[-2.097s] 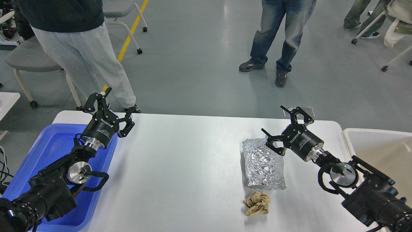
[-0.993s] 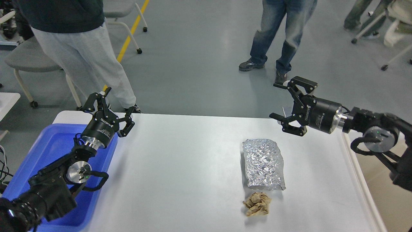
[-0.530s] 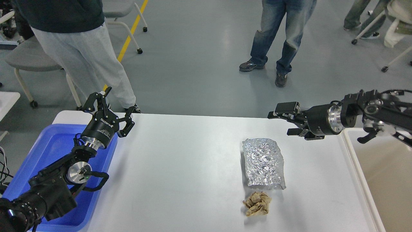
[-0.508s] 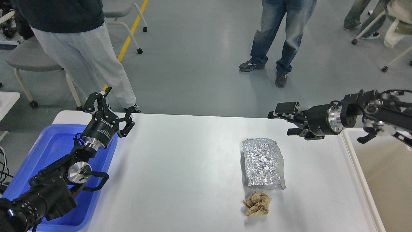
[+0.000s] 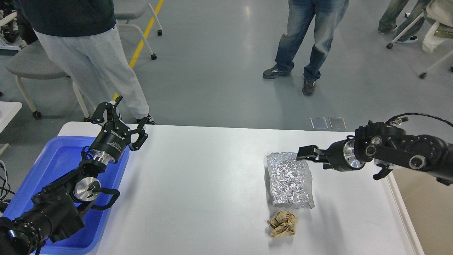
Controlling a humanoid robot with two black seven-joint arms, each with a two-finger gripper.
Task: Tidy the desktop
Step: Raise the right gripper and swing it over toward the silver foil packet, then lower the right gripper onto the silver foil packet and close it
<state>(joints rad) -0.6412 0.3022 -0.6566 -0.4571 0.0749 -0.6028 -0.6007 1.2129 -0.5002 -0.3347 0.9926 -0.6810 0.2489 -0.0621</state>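
Note:
The white desktop (image 5: 198, 184) holds a crumpled silver foil bag (image 5: 290, 179) right of centre and a crumpled brown paper ball (image 5: 282, 224) just in front of it. My right gripper (image 5: 305, 153) comes in tilted steeply down from the right, at the bag's far right corner. It is side-on, so its fingers cannot be told apart. My left gripper (image 5: 131, 112) is open and empty, raised over the far left of the desktop beside the blue tray.
A blue plastic tray (image 5: 53, 163) lies under my left arm at the desktop's left end. A beige-white bin (image 5: 431, 219) stands off the right edge. Three people (image 5: 88, 60) (image 5: 308, 39) and wheeled chairs (image 5: 32, 65) stand beyond the far edge.
My right arm rose and swung out to the right, then came back down and left, bringing its gripper to the foil bag's far right corner. The left arm, bag and paper have not moved.

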